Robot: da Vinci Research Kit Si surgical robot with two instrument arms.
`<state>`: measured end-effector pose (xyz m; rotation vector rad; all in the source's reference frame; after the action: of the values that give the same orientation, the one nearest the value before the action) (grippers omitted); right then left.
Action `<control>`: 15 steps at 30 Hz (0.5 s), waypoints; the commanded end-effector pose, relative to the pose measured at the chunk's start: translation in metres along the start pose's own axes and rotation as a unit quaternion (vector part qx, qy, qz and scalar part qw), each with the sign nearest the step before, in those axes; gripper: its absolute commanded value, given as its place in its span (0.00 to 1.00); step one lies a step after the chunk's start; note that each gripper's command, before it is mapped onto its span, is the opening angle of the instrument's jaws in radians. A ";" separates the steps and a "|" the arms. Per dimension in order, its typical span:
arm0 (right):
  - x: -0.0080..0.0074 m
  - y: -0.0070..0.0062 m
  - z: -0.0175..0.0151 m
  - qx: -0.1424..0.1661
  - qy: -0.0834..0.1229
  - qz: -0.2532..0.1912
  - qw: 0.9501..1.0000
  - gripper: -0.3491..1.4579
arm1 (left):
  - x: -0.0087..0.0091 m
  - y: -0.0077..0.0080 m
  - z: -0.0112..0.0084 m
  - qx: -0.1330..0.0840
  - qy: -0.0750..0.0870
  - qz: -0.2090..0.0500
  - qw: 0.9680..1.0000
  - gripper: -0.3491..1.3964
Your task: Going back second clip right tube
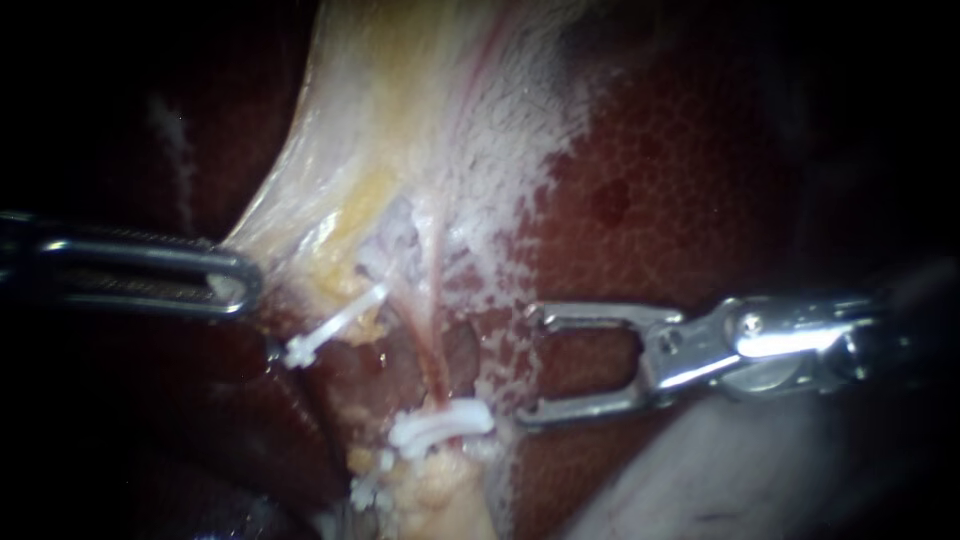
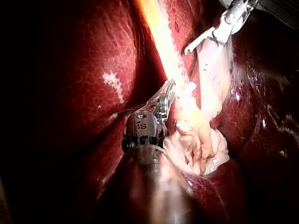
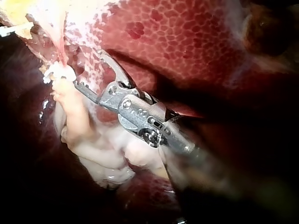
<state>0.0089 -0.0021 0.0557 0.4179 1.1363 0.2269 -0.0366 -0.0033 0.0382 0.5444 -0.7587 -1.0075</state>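
Withdrawal step, seemingly — white clip (image 1: 440,428) seated across right tube (image 1: 432,330). Right instrument (image 1: 530,365) just beside that clip, hand spread and empty. Left instrument (image 1: 235,285) well apart from the clip, hand pinching pale tissue (image 1: 300,200). Next: straight backing away, no snagging. In endoscope and right wrist views — further clip (image 1: 330,330) near the first.

Bare liver (image 1: 680,180) clear, clip (image 1: 440,425) across right tube (image 1: 432,335)

Shiny metal right instrument (image 1: 530,367), matt white plastic clip (image 1: 440,428), wet glossy liver (image 1: 680,150)
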 end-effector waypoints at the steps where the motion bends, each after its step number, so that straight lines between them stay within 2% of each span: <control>1: 0.0000 0.0001 -0.0003 0.001 0.000 -0.005 1.000 0.52 | 0.0000 0.0001 0.0000 0.000 0.000 0.000 1.000 0.00; 10: -0.0001 -0.0002 -0.0009 0.002 0.000 -0.014 1.000 0.52 | 0.0003 0.0014 0.0008 0.000 0.000 0.002 1.000 0.00; 15: -0.0001 -0.0003 -0.0010 0.003 0.000 -0.014 1.000 0.52 | 0.0014 0.0028 0.0026 -0.003 -0.004 0.005 1.000 0.00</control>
<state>0.0079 -0.0022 0.0553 0.4034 1.1441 0.1953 -0.0367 -0.0036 0.0428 0.5339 -0.7636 -1.0002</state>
